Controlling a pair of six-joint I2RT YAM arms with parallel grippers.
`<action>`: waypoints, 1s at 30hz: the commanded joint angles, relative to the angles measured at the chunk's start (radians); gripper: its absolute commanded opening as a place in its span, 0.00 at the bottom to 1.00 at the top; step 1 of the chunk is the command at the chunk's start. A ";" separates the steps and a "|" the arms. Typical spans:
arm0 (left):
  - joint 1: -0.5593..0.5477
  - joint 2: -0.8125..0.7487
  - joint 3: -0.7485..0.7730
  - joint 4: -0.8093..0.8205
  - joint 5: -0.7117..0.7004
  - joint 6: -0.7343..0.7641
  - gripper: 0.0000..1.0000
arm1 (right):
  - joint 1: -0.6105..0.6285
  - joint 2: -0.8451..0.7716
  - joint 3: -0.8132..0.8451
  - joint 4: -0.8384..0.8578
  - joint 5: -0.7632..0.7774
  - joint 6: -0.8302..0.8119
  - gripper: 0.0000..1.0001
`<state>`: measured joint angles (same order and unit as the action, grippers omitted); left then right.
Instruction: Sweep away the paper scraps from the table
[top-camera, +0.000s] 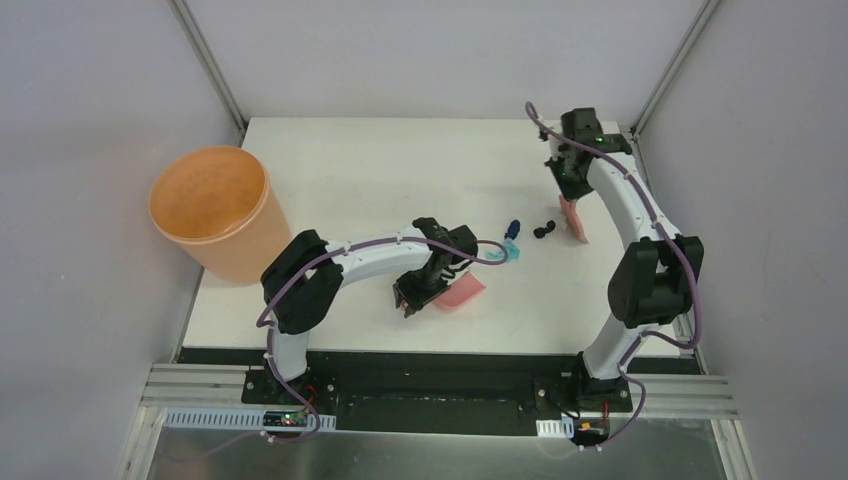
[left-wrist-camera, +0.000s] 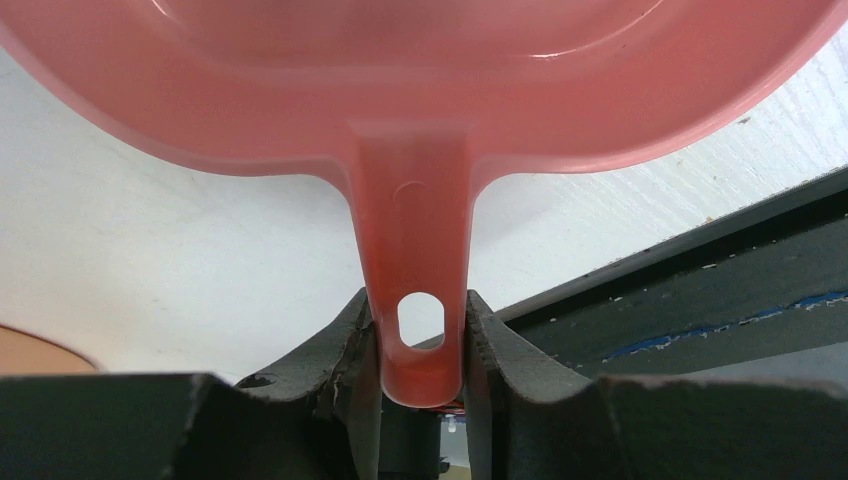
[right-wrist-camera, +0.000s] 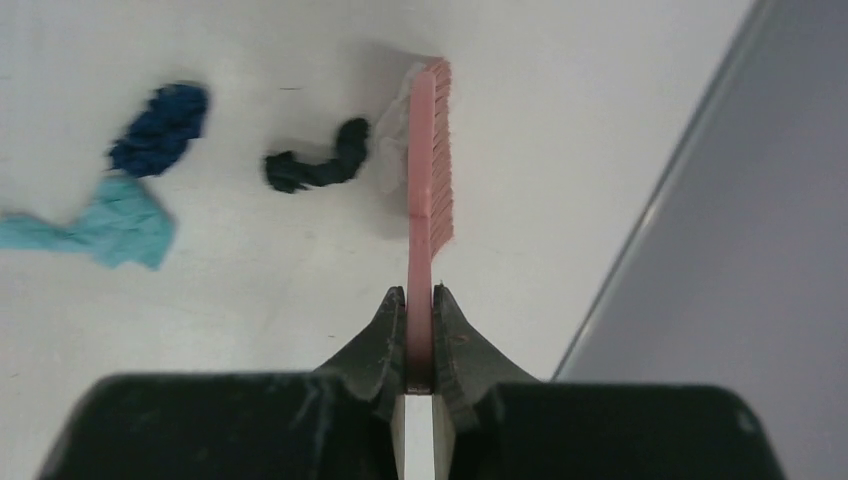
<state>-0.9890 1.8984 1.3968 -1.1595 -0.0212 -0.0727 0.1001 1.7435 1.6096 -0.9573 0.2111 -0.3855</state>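
Note:
My left gripper (top-camera: 433, 292) (left-wrist-camera: 417, 325) is shut on the handle of the pink dustpan (top-camera: 463, 292) (left-wrist-camera: 415, 200), which lies near the front middle of the white table (top-camera: 350, 170). My right gripper (top-camera: 570, 190) (right-wrist-camera: 420, 300) is shut on the pink hand brush (top-camera: 574, 222) (right-wrist-camera: 431, 150), bristles down at the right side of the table. Just left of the brush lie paper scraps: a black one (top-camera: 545, 232) (right-wrist-camera: 318, 166), a dark blue one (top-camera: 513, 228) (right-wrist-camera: 160, 128) and a teal one (top-camera: 512, 251) (right-wrist-camera: 112, 228). A pale scrap (right-wrist-camera: 390, 150) touches the bristles.
A big orange bucket (top-camera: 215, 210) (left-wrist-camera: 30, 352) stands on the table at its left edge. The black front edge (top-camera: 440, 358) (left-wrist-camera: 700, 290) runs close in front of the dustpan. A metal frame post (top-camera: 660, 90) and grey wall (right-wrist-camera: 740, 250) stand just right of the brush.

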 joint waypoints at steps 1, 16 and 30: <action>-0.004 0.008 0.047 0.012 0.019 0.039 0.00 | 0.116 -0.012 -0.008 -0.105 -0.144 0.100 0.00; 0.023 0.041 0.065 0.051 0.088 0.037 0.00 | 0.303 -0.145 -0.006 -0.297 -0.668 0.185 0.00; 0.023 -0.081 -0.006 0.034 0.046 -0.001 0.00 | 0.184 -0.124 0.200 -0.310 -0.589 0.171 0.00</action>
<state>-0.9733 1.9156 1.4055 -1.0996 0.0326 -0.0570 0.2932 1.6333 1.7237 -1.3109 -0.4656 -0.2173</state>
